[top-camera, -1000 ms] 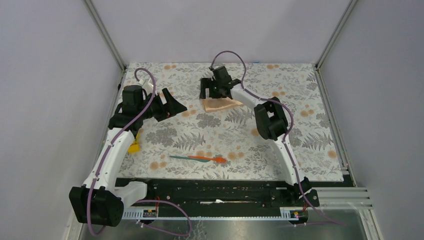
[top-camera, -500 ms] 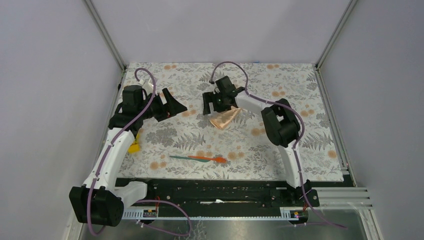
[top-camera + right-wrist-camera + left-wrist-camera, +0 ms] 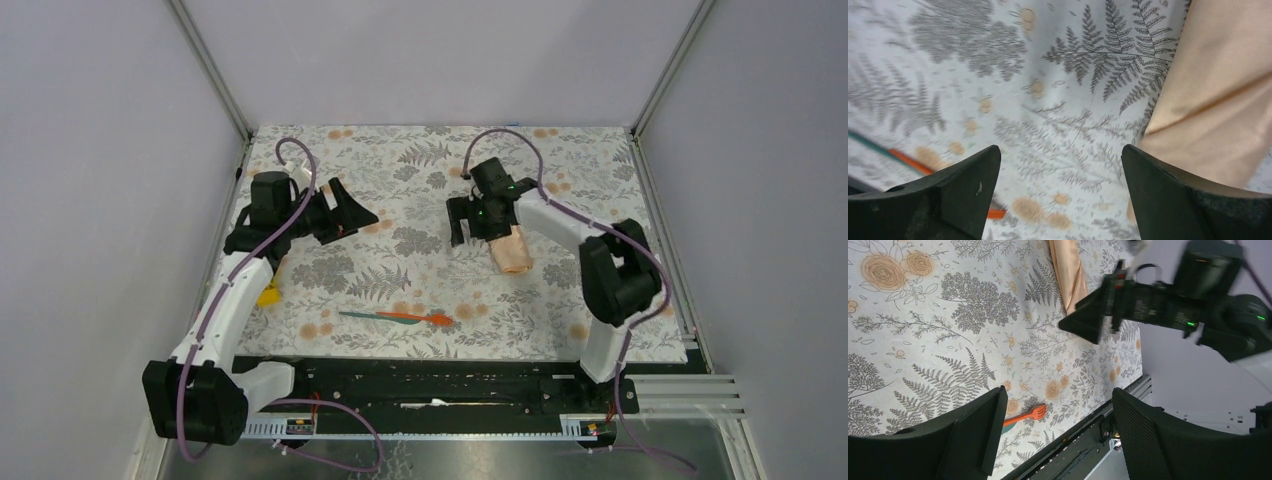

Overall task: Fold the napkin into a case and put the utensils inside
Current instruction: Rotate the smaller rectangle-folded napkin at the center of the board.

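Observation:
The peach-orange napkin (image 3: 511, 251) lies folded into a narrow, long bundle right of the table's middle. It also shows in the right wrist view (image 3: 1218, 95) and the left wrist view (image 3: 1071, 276). My right gripper (image 3: 466, 228) is open and empty just left of the napkin, with its right finger (image 3: 1178, 195) at the cloth's edge. The utensils lie together near the front edge, one teal-green (image 3: 362, 315) and one orange-red (image 3: 420, 319). The orange fork shows in the left wrist view (image 3: 1029, 414). My left gripper (image 3: 350, 212) is open and empty at the far left, above the cloth.
A grey floral-print tablecloth (image 3: 420, 280) covers the table. A small yellow block (image 3: 268, 295) lies at the left edge beside my left arm. Metal frame posts and grey walls stand at the sides and back. A black rail (image 3: 440, 375) runs along the front edge.
My right gripper has swung right and nearer, taking the napkin from the back middle to right of centre; the napkin now lies lengthwise beside it. My left arm has hardly moved.

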Action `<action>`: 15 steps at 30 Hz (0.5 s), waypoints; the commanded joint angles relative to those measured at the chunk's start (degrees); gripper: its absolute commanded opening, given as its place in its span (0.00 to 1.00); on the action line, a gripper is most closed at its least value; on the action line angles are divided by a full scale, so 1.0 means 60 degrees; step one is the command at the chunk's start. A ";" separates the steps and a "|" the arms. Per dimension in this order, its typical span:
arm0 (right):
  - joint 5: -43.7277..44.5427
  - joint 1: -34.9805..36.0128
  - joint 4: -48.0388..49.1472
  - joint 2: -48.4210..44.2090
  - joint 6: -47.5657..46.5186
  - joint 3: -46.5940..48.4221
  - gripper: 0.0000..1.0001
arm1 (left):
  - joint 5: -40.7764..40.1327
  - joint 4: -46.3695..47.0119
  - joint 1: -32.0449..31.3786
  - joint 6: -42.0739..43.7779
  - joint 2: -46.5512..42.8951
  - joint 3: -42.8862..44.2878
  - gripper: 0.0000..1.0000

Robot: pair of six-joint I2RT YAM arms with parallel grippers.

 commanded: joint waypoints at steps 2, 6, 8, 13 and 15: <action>-0.0271 -0.0701 0.1253 -0.2629 0.1320 -0.1010 0.98 | 0.0462 0.1409 -0.0494 -0.0561 0.0467 -0.0319 0.82; -0.2447 -0.2341 0.2794 -0.3008 0.2179 -0.2174 0.97 | 0.0349 0.3199 -0.2147 -0.1600 0.1411 -0.0775 0.82; -0.3152 -0.3109 0.2996 -0.2878 0.2506 -0.2441 0.94 | 0.0334 0.4390 -0.3103 -0.2281 0.2278 -0.0786 0.73; -0.4322 -0.4953 0.5170 -0.3058 0.3880 -0.4608 0.82 | -0.0523 0.5838 -0.5030 -0.3065 0.4265 0.0168 0.63; -0.4495 -0.5194 0.5214 -0.2829 0.3614 -0.4897 0.75 | -0.0570 0.5871 -0.5389 -0.3161 0.5015 0.0710 0.58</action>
